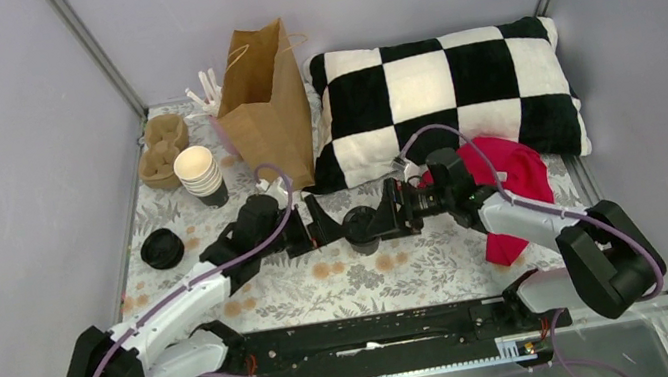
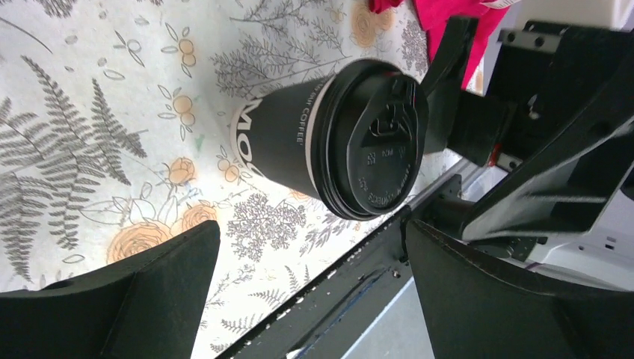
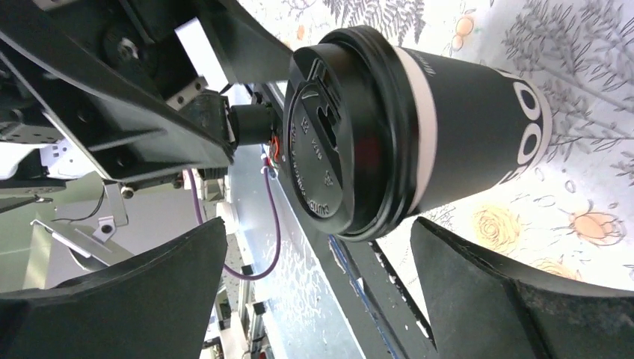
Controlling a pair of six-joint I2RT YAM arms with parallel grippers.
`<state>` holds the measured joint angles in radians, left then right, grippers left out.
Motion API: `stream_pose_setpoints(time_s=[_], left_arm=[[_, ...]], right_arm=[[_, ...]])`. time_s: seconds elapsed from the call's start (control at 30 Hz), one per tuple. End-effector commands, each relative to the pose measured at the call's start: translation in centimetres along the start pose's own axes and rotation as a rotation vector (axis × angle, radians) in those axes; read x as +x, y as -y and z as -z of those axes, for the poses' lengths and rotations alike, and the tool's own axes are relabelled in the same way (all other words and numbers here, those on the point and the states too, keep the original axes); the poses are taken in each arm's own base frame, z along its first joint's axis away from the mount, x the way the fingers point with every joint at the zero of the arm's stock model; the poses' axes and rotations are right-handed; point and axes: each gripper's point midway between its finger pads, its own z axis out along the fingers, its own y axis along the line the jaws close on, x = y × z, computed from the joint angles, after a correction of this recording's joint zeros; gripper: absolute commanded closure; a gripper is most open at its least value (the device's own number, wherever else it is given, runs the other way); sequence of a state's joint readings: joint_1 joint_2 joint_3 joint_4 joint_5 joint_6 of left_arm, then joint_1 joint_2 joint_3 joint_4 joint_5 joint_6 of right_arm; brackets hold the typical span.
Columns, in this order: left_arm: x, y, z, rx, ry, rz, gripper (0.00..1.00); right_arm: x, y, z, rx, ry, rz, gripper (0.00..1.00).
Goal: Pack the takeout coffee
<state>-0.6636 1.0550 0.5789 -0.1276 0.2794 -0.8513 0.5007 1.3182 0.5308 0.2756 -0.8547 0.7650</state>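
Both left tool [image 1: 327, 222] and right tool [image 1: 396, 209] gape, flanking takeout coffee [image 1: 362, 228].

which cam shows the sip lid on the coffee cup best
Left wrist: the sip lid faces that camera almost squarely, with its flap and embossed lettering visible. Right wrist shows the lid close too, but at a steeper slant. Top external shows only a small dark disc, with no detail.

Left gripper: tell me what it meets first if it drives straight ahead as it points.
Most likely the lidded coffee cup, just ahead of the left gripper's open jaws; the right gripper sits beyond it.
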Motion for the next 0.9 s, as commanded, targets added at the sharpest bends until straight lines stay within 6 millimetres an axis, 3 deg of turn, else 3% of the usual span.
stream_pose_setpoints(time_s=[0.0,0.17,0.3,0.53,0.87], left_arm=[[0.7,1.1,0.0,0.081,-0.014,0.072,0.01],[1.6,0.7,-0.8,0.073,-0.047,0.093,0.09],[1.3,1.4,-1.2,0.103,-0.030,0.092,0.12],[1.2,3.2,-2.0,0.147,-0.040,0.085,0.10],[2.0,1.9,-3.4,0.082,-0.038,0.085,0.13]], right_arm=[[-1.7,0.3,0.7,0.036,0.010,0.017,0.02],[-2.7,1.6,1.0,0.062,0.023,0.016,0.07],[-3.0,2.0,0.8,0.056,0.022,0.014,0.12],[-4.4,0.9,1.2,0.074,0.043,0.083,0.05],[-7.4,1.1,-0.8,-0.010,0.003,0.073,0.12]])
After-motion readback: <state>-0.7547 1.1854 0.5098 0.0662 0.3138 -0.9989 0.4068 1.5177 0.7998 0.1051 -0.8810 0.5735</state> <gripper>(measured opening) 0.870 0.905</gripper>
